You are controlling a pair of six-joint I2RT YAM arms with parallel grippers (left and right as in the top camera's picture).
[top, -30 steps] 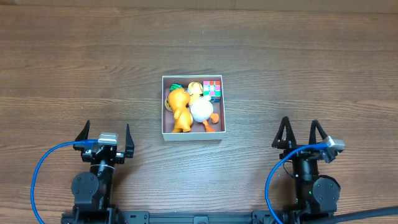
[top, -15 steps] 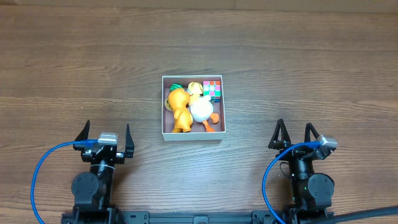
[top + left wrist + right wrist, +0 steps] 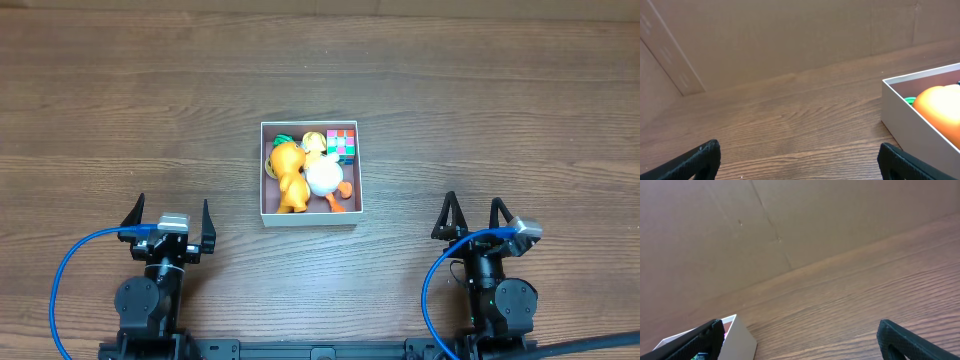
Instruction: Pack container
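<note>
The container (image 3: 264, 170), a shallow square white-walled box, sits mid-table. It holds an orange toy (image 3: 289, 173), a white round toy with orange feet (image 3: 324, 178), a colourful cube (image 3: 342, 143) and a green piece at its back left. My left gripper (image 3: 170, 215) is open and empty near the front left, well clear of the box. My right gripper (image 3: 472, 215) is open and empty near the front right. The left wrist view shows the box's wall (image 3: 910, 127) and the orange toy (image 3: 940, 102) at its right. The right wrist view shows a box corner (image 3: 737, 335) at lower left.
Bare wooden table surrounds the box on all sides. A brown cardboard wall (image 3: 790, 35) stands behind the table in both wrist views. Blue cables (image 3: 70, 270) loop beside each arm base at the front edge.
The right gripper has shifted slightly left and toward the front between one second ago and half a second ago, then stayed still. The left arm and the box contents are unchanged.
</note>
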